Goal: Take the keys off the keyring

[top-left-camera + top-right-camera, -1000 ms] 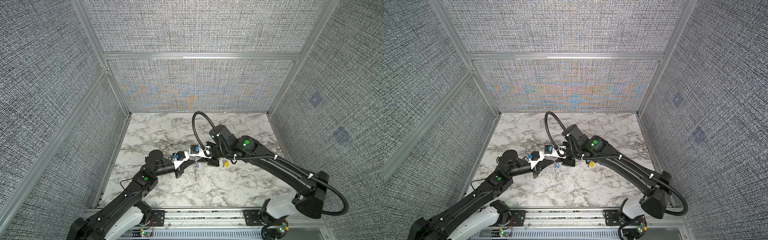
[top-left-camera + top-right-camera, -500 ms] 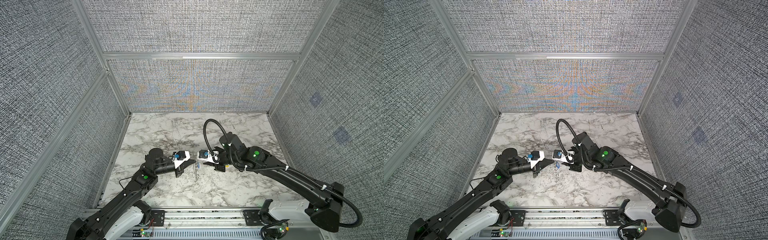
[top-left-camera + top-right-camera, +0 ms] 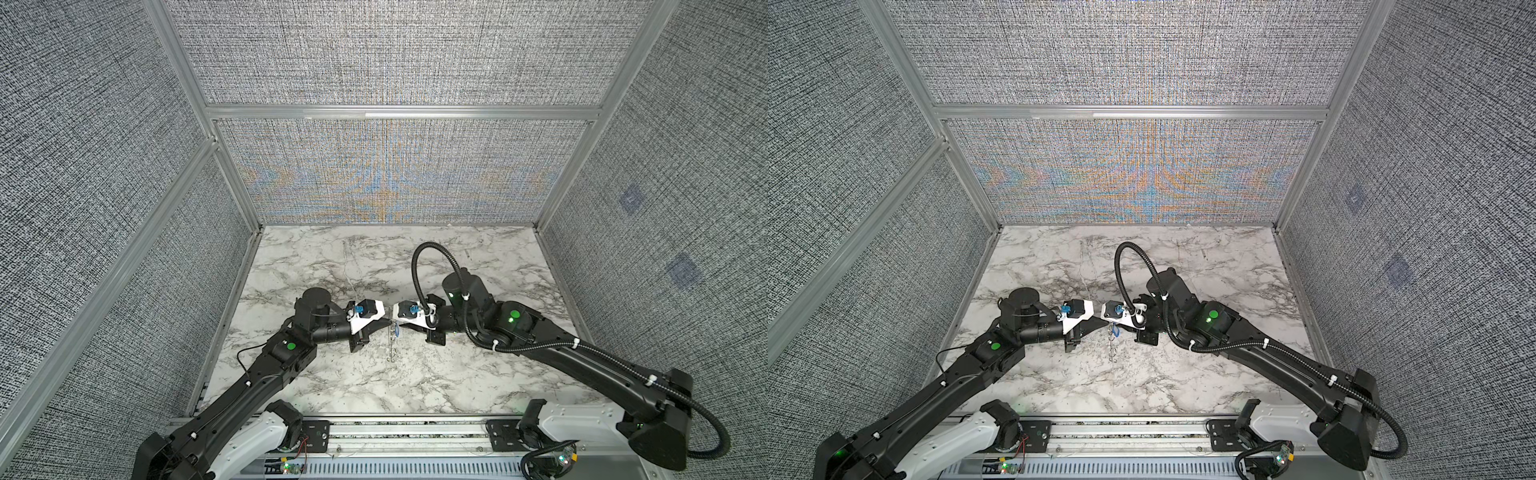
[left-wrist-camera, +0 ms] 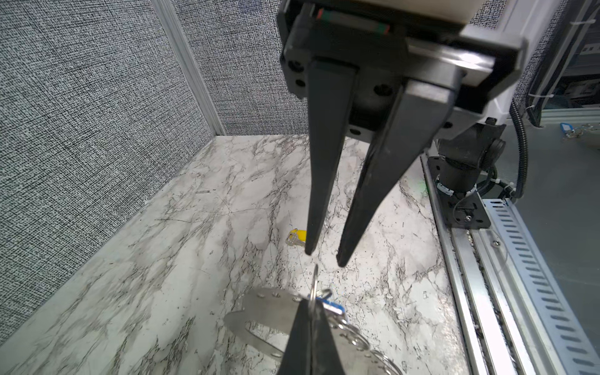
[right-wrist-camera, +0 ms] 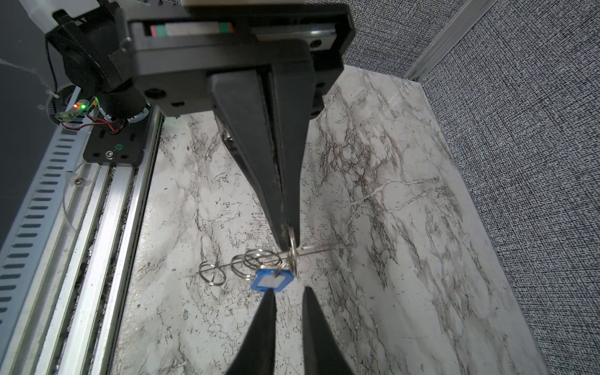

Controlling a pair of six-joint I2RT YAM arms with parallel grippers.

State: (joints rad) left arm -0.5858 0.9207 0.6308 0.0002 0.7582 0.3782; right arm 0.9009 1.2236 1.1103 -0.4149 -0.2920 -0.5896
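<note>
My left gripper (image 4: 311,303) is shut on a small metal ring (image 5: 292,244) held above the marble. From that ring hang the blue-tagged key (image 5: 271,280), a chain of wire rings (image 5: 250,259) and the flat grey keyring (image 4: 259,311). The keyring shows edge-on as a thin line in the right wrist view. My right gripper (image 5: 288,290) faces it tip to tip, open by a narrow gap with nothing between its fingers, one tip just below the blue tag. The yellow key (image 4: 297,236) lies loose on the table. In both top views the grippers meet at mid-table, the chain (image 3: 391,345) dangling.
The marble table (image 3: 374,386) is walled by grey fabric panels on three sides. An aluminium rail (image 3: 415,432) with the arm bases runs along the front edge. The right arm's black cable hose (image 3: 432,257) loops above its wrist.
My right arm has turned a little, its tips still facing the left gripper, and its jaws have narrowed. The left gripper has kept still, holding the ring.
</note>
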